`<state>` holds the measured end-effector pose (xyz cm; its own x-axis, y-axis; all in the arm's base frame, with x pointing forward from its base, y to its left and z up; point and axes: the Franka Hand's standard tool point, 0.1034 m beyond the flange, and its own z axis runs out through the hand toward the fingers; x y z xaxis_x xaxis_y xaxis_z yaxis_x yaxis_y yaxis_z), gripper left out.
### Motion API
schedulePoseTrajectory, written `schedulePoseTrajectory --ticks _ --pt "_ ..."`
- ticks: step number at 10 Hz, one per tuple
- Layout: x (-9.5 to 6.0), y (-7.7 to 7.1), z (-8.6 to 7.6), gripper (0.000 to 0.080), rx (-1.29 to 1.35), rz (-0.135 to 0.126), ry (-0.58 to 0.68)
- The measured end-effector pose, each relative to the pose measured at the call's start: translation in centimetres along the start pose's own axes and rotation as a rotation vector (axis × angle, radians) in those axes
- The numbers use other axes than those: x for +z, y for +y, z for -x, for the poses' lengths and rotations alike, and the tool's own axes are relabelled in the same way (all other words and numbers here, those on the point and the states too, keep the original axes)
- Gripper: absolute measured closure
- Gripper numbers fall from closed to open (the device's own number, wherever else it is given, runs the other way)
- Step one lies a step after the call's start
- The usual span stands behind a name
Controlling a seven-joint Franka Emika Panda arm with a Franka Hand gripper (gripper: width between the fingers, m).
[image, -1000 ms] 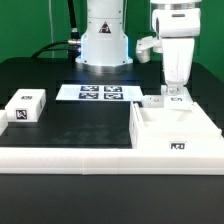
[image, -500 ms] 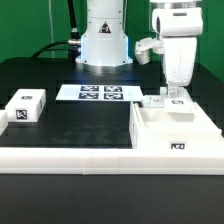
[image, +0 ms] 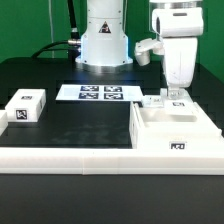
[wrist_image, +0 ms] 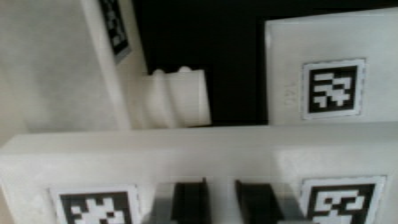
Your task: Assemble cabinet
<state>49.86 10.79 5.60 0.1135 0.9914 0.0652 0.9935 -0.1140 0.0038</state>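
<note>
Claw (image: 176,97): pointing straight down over the far edge of the cabinet, tips gripping a separate tagged white block there.
Claw state: two dark fingers (wrist_image: 191,202) set slightly apart in the wrist view, with a pale strip showing between them; closed on the white block.
Cabinet (image: 176,135): on the bench at the exterior view's right, open side up, square compartments showing, one small tag on its front face; directly under the claw.
Held white block, wrist view (wrist_image: 107,160): broad white surface across the lower part, with black-and-white tags on either side of the fingers; another tagged white wall beyond.
Ribbed white knob (wrist_image: 178,95): small, standing against the dark gap between the white walls.
Small tagged piece (image: 153,101): just beside the claw, at the cabinet's far corner.
Marker board (image: 100,93): flat, with four tags, in front of the arm's base (image: 104,40), apart from the cabinet.
Small white block (image: 25,105): tagged, well apart at the exterior view's left.
Long white strip (image: 60,158): along the near edge.
Bench (image: 90,125): black.
</note>
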Motion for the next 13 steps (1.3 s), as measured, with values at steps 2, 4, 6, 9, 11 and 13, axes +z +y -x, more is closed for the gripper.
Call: schedulePoseTrajectory --ticks 2,4,6,9,11,13 --pt "-0.1 1.2 0.0 0.0729 0.007 -0.010 -0.005" --pt "-0.1 1.2 0.0 0.0729 0.009 -0.009 -0.004" --pt "-0.1 1.2 0.0 0.0729 0.009 -0.009 -0.004" --pt "-0.1 3.2 0.1 0.0729 -0.009 0.008 0.006" --pt "-0.1 4.6 0.1 0.0729 -0.004 0.011 0.009" --pt "-0.1 6.3 0.1 0.0729 -0.001 0.023 0.014"
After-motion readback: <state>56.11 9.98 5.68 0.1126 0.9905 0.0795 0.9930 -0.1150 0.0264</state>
